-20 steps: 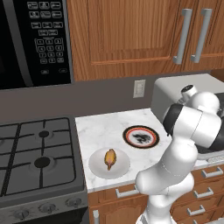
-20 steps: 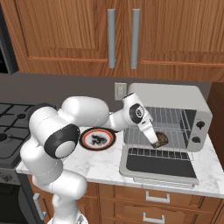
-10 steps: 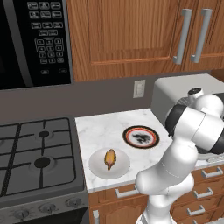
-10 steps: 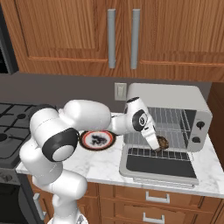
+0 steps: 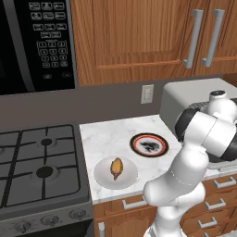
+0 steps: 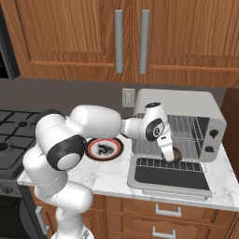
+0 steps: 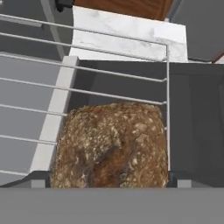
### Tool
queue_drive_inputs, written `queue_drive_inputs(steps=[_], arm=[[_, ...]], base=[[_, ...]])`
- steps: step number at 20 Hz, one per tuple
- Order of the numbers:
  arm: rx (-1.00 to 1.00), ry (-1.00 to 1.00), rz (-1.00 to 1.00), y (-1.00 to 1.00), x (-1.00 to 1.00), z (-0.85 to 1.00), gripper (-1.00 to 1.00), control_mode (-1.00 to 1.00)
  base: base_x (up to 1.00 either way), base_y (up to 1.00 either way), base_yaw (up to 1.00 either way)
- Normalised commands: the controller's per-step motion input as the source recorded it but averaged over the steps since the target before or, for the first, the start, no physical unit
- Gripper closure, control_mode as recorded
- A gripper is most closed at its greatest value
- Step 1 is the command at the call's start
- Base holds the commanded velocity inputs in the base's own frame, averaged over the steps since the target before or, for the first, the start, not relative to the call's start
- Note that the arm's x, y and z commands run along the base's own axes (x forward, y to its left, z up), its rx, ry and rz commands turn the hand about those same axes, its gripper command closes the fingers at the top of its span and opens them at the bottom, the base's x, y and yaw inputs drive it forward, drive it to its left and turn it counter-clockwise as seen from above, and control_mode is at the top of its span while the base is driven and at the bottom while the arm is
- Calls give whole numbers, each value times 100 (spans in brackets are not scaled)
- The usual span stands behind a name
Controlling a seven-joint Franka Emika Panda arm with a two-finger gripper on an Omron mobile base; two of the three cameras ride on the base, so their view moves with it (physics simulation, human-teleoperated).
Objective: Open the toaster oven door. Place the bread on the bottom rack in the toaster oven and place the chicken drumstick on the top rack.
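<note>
With the bread still held just above the bottom rack inside the toaster oven, the gripper, closed on it, should set it down and let go before being drawn straight back toward six o'clock without the wires being touched.

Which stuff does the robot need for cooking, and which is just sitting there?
Needed: toaster oven, its open door, bread in the gripper, chicken drumstick.
Just there: microwave, stove, empty patterned plate.

One toaster oven, one bread chunk, one chicken drumstick, two plates, one microwave
</note>
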Motion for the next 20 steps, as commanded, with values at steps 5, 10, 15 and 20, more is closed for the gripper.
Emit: queue_drive_inputs(steps=[5, 10, 15, 20], arm=[[4, -3, 0, 29, -52, -61, -100, -100], [2, -5, -5, 46, -51, -64, -100, -100], [3, -2, -9, 58, -41, -75, -100, -100], [5, -1, -6, 56, -25, -55, -100, -100]], base=[[0, 0, 0], [0, 0, 0], [0, 0, 0], [0, 0, 0]])
